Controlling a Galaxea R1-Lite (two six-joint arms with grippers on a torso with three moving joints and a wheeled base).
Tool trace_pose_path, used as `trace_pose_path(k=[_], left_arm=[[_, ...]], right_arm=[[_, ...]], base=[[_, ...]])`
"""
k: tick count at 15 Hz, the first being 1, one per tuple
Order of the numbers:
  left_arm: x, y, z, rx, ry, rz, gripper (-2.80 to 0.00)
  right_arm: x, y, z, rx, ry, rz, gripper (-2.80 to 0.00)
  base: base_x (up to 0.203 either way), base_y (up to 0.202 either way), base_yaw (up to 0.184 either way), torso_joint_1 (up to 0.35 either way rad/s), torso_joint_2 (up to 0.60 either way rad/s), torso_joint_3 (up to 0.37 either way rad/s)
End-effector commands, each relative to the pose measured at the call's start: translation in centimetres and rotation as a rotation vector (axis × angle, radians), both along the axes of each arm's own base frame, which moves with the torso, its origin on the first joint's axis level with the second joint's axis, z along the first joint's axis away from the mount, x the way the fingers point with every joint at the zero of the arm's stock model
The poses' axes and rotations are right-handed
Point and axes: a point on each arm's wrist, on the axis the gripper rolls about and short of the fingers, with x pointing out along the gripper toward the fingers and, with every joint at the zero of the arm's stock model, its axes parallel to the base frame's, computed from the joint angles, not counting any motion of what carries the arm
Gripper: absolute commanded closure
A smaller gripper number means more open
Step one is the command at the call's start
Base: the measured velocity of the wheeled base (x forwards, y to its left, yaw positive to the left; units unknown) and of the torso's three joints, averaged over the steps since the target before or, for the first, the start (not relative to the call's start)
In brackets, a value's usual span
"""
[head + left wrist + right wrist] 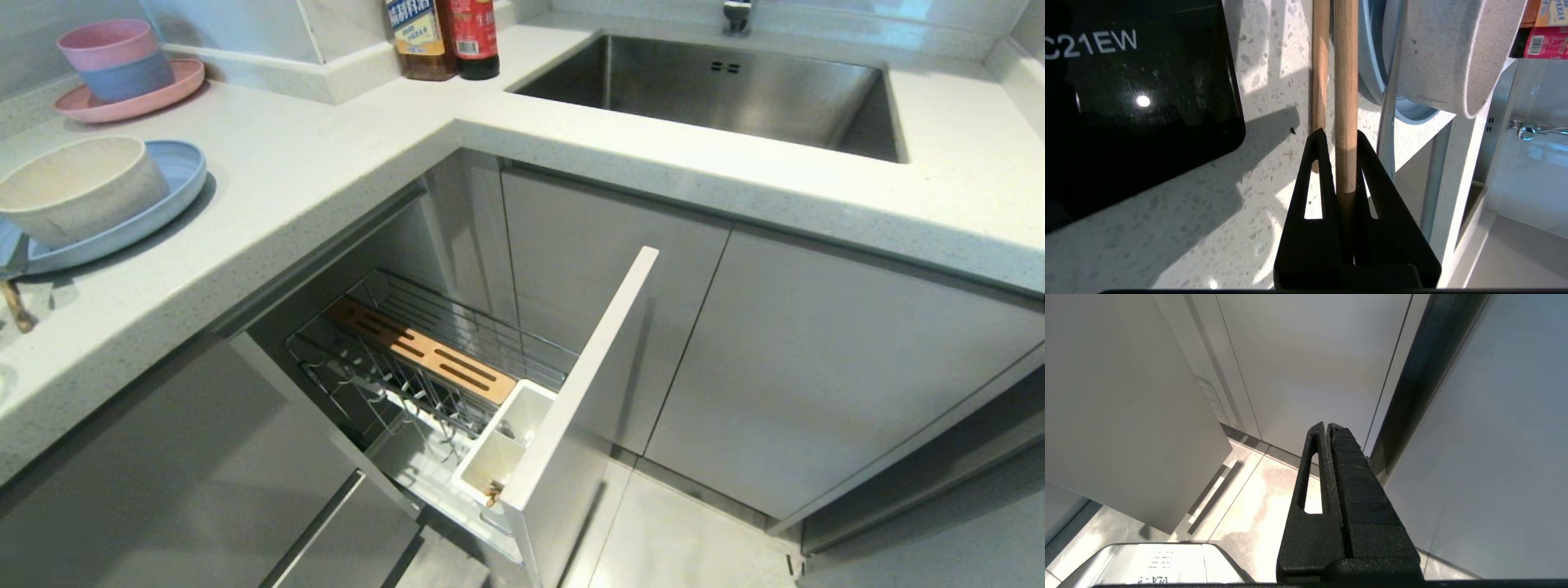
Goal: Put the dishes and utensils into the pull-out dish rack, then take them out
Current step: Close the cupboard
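From the head, one cream bowl (pixel 77 192) sat in one pale blue plate (pixel 175 175) on the tabletop (pixel 326 163); one pull-out dish rack (pixel 433 367) stood open and bare of dishes. At the left wrist, the left tool (pixel 1337 136) was clamped on one of two chopsticks (pixel 1346 81) (the other lay alongside). At the right wrist, the right tool (pixel 1327 426) was closed, empty, above the floor (pixel 1257 506).
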Motion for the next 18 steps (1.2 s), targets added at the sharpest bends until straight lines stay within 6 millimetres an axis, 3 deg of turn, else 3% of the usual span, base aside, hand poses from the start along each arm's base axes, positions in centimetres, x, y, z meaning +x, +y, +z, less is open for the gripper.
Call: trace_pose_path(k=[1,18], left_arm=[[0.27,0.28,-0.26,-0.023,0.007,-0.008,0.00],[-0.02,0.57,-0.19,-0.011,0.003,0.010,0.00]], right_arm=[[0.01,0.00,-0.04,0.000,0.002,0.000,0.00],[0.01,0.00,-0.04,0.000,0.002,0.000,0.00]], base=[[0.000,0.000,0.000,0.000,0.00,0.000],[0.000,0.000,0.000,0.000,0.00,0.000]])
